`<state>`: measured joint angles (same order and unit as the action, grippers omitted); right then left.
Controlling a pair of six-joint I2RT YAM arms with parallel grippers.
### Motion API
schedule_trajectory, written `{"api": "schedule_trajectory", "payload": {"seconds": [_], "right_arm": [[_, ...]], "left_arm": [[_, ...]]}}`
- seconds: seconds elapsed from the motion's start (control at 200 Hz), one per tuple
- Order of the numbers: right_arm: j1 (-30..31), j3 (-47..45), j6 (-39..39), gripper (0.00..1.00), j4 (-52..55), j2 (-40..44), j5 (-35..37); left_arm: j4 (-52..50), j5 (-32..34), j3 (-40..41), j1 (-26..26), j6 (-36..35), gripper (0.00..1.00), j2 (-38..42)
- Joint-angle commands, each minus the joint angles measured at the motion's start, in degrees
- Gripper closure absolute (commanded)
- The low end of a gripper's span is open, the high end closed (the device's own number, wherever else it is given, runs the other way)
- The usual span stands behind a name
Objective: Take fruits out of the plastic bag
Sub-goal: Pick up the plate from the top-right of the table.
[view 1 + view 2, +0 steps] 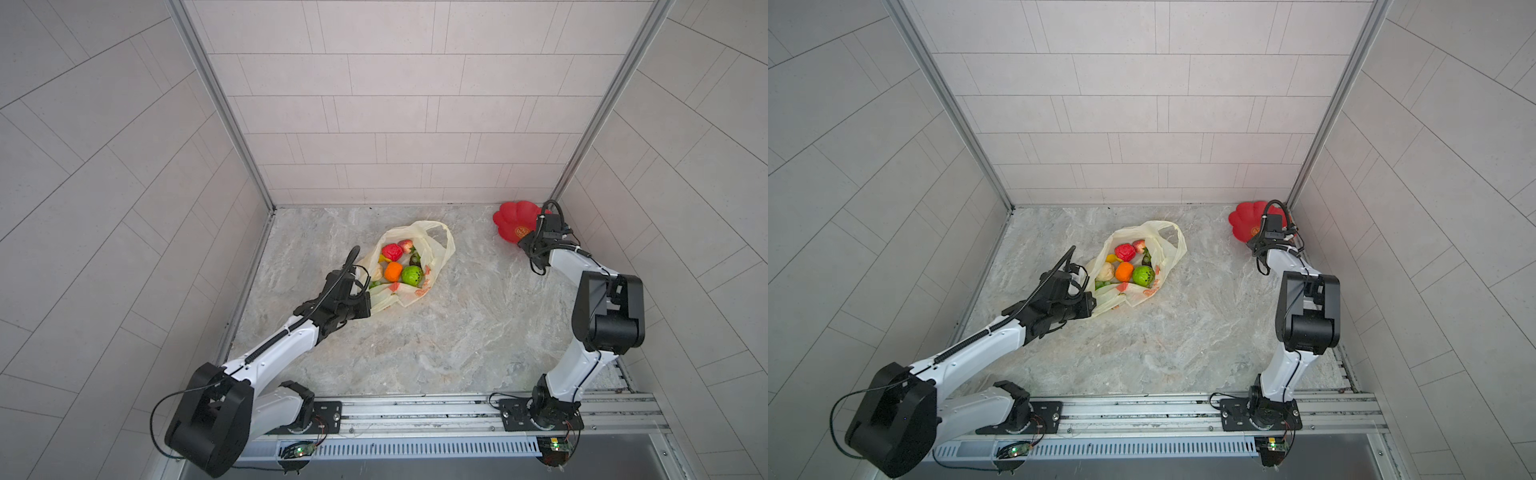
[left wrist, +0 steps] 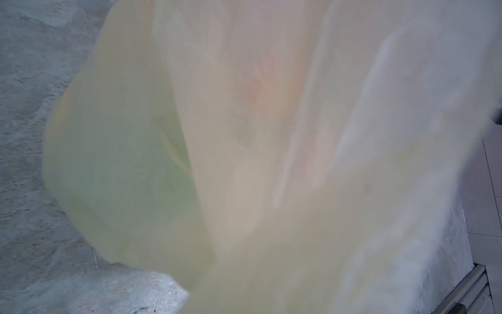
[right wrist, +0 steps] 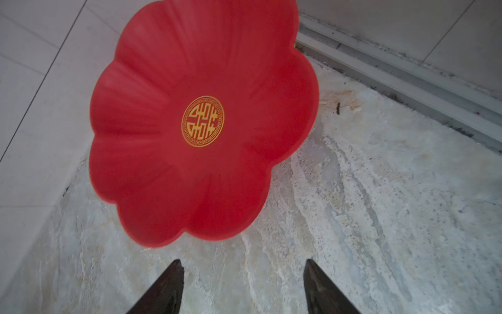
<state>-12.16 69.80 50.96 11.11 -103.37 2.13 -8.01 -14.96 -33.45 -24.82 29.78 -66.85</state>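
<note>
1. Both top views: the plastic bag [image 1: 388, 301] [image 1: 1108, 302] lies nr the ctr of the marble table [image 1: 457, 332], mouth open upward. All the fruits [image 1: 399, 266] seen are inside it: a red fruit [image 1: 392, 251], an orange [image 1: 392, 272], a green ball [image 1: 412, 275], a cream bulb [image 1: 1105, 271], and others partly hidden.
2. Same views: the left gripper [image 1: 367, 306] meets the bag's near-left edge, jaws together and clamped on the thin film. The red plate [image 1: 509, 220] sits in the far right corner, well apart from the bag. The right arm [image 1: 561, 259] reaches over the plate's near side.
3. Left wrist: blurred pale-yellow bag film fills most of the pic, w/ a green tint and faint orange prints [image 2: 255, 89] showing thru. The fingers are hidden behind it.
4. Right wrist: the right gripper [image 3: 243, 261] has its fingers [image 3: 168, 288] apart w/ nothing btwn them. It is over bare table, just short of the plate, which has a gold emblem [image 3: 203, 121] at its ctr.
</note>
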Motion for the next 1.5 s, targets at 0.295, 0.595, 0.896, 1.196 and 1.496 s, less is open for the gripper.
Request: {"api": "schedule_trajectory", "payload": {"seconds": [0.295,0.595,0.896,1.196,1.496], "right_arm": [[-3.22,7.82,10.90,0.34,-1.31,-10.41,-2.92],[-3.81,11.32,14.82,0.52,-1.88,-16.62,-7.60],[-4.18,6.45,18.98,0.85,-6.40,-15.30,-13.03],[-4.27,-2.48,18.98,1.00,-10.11,-8.58,-16.53],[-3.93,-15.32,13.21,1.00,-8.55,6.77,-23.25]], "left_arm": [[-1.13,2.65,0.16,-0.32,-1.92,1.00,-0.06],[-1.53,4.08,0.15,-0.30,-2.18,1.00,-0.15],[-1.83,5.38,0.23,-0.30,-2.52,1.00,0.57],[-2.21,6.44,0.41,-0.27,-2.62,1.00,1.21],[-3.06,8.70,0.54,-0.31,-2.71,1.00,2.75]]}}
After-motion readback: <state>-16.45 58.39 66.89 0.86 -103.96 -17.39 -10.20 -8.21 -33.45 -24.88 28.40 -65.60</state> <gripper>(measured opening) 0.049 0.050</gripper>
